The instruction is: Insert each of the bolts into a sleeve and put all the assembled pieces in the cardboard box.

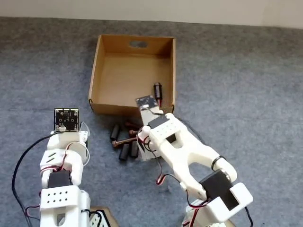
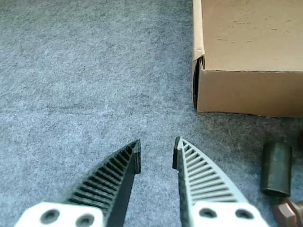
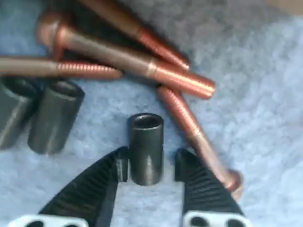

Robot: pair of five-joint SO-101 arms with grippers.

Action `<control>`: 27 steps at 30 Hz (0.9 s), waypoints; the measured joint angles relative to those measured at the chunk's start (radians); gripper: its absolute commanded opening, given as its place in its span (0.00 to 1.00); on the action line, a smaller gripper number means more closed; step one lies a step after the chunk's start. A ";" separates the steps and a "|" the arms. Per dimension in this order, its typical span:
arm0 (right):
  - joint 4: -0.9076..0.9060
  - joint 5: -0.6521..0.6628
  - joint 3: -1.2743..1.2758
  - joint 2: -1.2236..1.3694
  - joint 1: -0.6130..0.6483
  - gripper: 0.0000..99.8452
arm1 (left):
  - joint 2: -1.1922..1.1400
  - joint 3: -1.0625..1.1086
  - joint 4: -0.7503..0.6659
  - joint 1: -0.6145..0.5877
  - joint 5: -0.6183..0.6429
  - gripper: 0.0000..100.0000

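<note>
- Sleeve (image 3: 146, 147) is lying right between the right gripper (image 3: 151, 163) jaws, its long axis running along the fingers and its open end pointing away from the wrist.
- Those jaws are standing spread, straddling it, not yet pinching.
- Pile (image 1: 124, 141) is sitting at frame centre in the high view, just below the box (image 1: 116, 109); the right arm is the nearer one.
- Right wrist view is showing three sleeves and four bolts (image 3: 128, 59). What looks like one assembled piece (image 1: 157, 90) is lying in the box's lower right corner.
- Left gripper (image 2: 156, 156) is hovering released and empty over carpet (image 2: 71, 71).
</note>
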State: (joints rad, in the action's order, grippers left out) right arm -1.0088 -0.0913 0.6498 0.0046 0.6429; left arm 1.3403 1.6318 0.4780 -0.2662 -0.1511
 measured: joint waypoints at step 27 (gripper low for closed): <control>-0.035 0.249 0.367 -0.566 -0.384 0.01 | 0.000 0.000 0.000 0.000 0.000 0.14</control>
State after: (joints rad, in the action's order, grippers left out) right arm -1.0441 0.1573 1.0165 -0.5616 0.2593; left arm 1.3403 1.6318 0.4780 -0.2662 -0.1511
